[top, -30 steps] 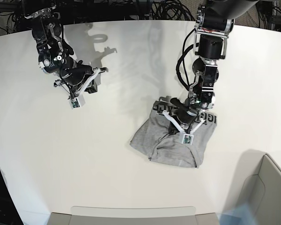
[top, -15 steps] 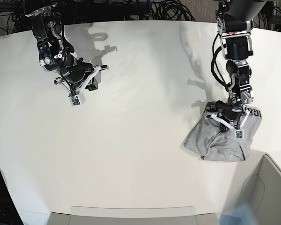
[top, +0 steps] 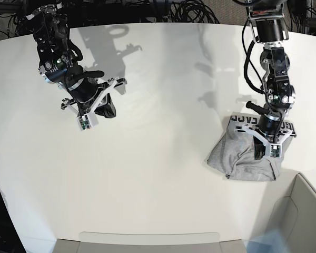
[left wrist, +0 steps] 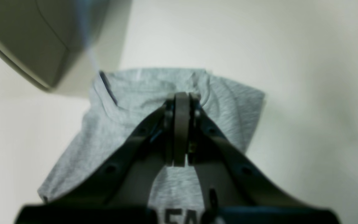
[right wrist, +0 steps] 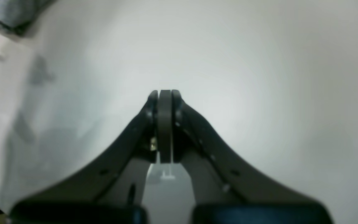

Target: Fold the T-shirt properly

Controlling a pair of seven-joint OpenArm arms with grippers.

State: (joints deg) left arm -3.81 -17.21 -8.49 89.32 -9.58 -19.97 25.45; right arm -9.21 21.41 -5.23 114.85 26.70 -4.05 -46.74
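Note:
The heather-grey T-shirt [top: 242,157] lies as a folded bundle at the table's right side, with black lettering showing along its far edge. My left gripper [top: 267,149] is in the air above it. In the left wrist view its jaws [left wrist: 181,97] are shut and empty above the grey T-shirt [left wrist: 228,102], clear of the cloth. My right gripper [top: 87,119] is shut and empty above the bare table at the far left. The right wrist view shows its closed gripper [right wrist: 165,93] over white tabletop, with a bit of grey cloth [right wrist: 5,12] in the top left corner.
A grey bin [top: 304,211] stands at the front right corner, just beyond the shirt, and looms at the upper left of the left wrist view [left wrist: 26,40]. A grey tray edge [top: 147,240] runs along the front. Cables lie behind the table.
The left gripper has dragged the T-shirt from the table's middle to the right side, where it has now settled. The right arm has shifted slightly higher and turned.

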